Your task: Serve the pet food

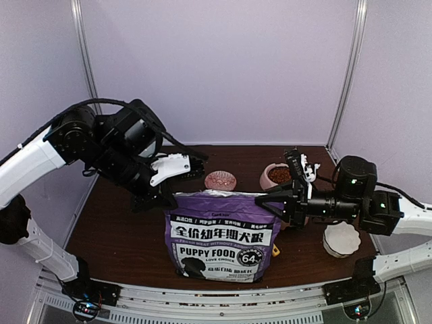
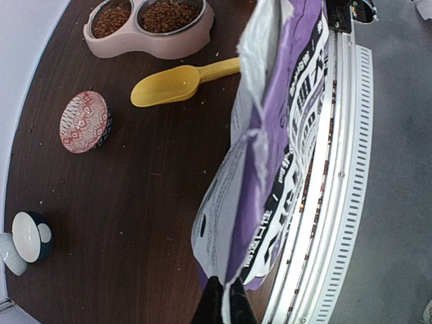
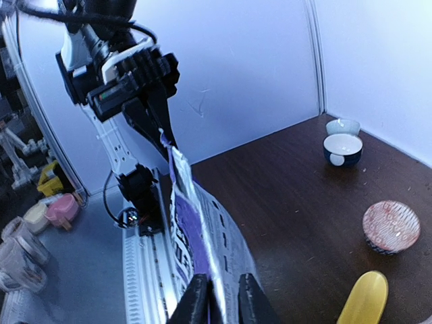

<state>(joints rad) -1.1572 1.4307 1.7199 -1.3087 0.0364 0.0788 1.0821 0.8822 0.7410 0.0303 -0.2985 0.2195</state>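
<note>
**Pet food** (image 2: 164, 15): small reddish-brown kibble pellets, lying as a granular heap in each of the two steel bowls of the pink double feeder (image 2: 152, 46). The feeder stands toward the far edge of the worktop (image 2: 135, 223), right of its middle. Loose crumbs dot the dark wood around it.

**Other vessels:**
- A yellow scoop (image 2: 177, 82) lies just beside the feeder, its handle passing behind the purple bag (image 2: 270, 155).
- A red-patterned bowl (image 2: 84, 121) sits left of the feeder, toward the middle of the far edge.
- A blue bowl with a white inside (image 2: 30, 236) stands near the far left corner, with a small pale bowl (image 2: 10, 253) just beside it.

**Bag:** upright at the middle of the near edge, its top edge spanning between the two arms.

**Left fingers** (image 2: 206, 307): pressed together, pinching the bag's top left corner.

**Right fingers** (image 3: 194, 300): a little apart, one on each side of the bag's top right edge. Whether they press it cannot be told.

**Room for moving:** bare wood shows between the bag and the vessels at the far edge, and along the left edge.
</note>
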